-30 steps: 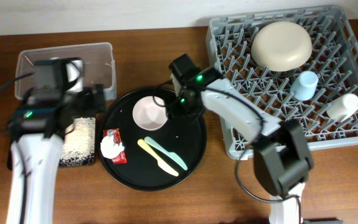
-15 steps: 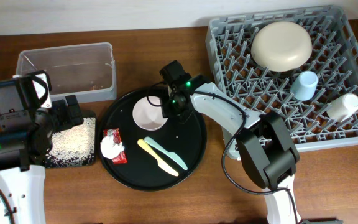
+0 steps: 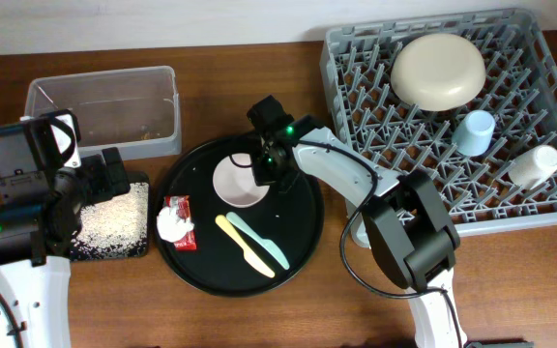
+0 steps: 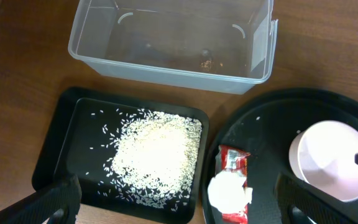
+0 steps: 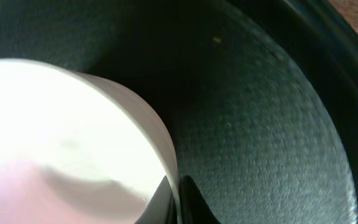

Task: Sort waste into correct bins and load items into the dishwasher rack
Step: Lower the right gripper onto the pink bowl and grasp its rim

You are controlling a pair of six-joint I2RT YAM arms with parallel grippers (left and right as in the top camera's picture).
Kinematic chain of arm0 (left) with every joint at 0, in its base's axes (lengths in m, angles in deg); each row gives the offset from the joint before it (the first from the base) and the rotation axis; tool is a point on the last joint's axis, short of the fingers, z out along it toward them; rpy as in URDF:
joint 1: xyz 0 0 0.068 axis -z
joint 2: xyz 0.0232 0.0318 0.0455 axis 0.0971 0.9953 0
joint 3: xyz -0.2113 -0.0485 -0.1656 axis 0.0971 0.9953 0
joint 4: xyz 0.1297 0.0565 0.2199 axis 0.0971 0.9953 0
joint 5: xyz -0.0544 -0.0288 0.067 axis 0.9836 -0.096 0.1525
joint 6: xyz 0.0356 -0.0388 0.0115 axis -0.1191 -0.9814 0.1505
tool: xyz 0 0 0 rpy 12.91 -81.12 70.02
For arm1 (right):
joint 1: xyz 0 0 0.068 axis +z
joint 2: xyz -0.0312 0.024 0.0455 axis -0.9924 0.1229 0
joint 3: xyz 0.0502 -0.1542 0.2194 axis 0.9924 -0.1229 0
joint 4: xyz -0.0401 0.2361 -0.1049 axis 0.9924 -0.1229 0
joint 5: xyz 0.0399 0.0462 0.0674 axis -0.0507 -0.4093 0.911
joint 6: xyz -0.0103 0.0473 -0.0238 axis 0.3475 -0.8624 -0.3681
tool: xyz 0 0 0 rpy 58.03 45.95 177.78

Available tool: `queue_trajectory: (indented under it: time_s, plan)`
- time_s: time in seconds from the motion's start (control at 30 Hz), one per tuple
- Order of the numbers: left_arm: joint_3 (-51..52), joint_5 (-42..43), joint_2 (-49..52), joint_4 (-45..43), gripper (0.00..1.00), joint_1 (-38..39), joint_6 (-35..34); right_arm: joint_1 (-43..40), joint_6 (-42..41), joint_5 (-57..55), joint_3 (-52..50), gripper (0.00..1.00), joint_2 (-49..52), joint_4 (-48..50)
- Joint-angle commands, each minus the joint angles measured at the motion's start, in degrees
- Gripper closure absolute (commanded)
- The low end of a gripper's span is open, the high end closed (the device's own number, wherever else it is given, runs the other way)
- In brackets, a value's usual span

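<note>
The small white bowl [image 3: 236, 182] [image 5: 61, 137] sits on the large round black tray [image 3: 298, 242] [image 5: 260, 124]. My right gripper [image 3: 262, 174] [image 5: 178, 202] is shut on its right rim, one finger inside and one outside. My left gripper [image 3: 90, 193] [image 4: 179, 208] hangs open above the shallow black tray [image 3: 93, 253] [image 4: 61, 143], which holds a heap of rice [image 3: 114, 217] [image 4: 157, 152]. A crumpled white and red wrapper [image 3: 177, 224] [image 4: 230, 186] lies on the round tray's left side. A yellow utensil [image 3: 243, 244] and a pale green utensil [image 3: 262, 242] lie side by side below the bowl.
A clear tub [image 3: 104, 111] [image 4: 173, 37] stands behind the rice tray. The grey dishwasher rack [image 3: 549, 217] at the right holds an upturned cream plate [image 3: 438, 70], a light blue cup [image 3: 474, 131] and a white cup [image 3: 535, 164].
My right gripper has closed on the bowl's rim, and the bowl has shifted slightly to the right. The left arm pulled back from over the tub to the front left, then stayed still.
</note>
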Motion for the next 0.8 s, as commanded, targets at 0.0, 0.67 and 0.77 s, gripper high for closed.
queue_trajectory:
  time_s: [0.0, 0.67, 0.77]
  plan:
    - [-0.57, -0.42, -0.17, 0.09, 0.01, -0.22, 0.02, -0.02, 3.93, -4.79, 4.48, 0.96, -3.89, -3.98]
    - [-0.57, -0.42, -0.17, 0.09, 0.01, -0.22, 0.04, -5.64, 48.70, -57.44, 30.73, 0.96, -5.66, -22.64]
    - [-0.57, -0.42, -0.17, 0.09, 0.01, -0.22, 0.04, -9.25, 53.05, -62.34, 30.71, 0.96, -4.35, -17.92]
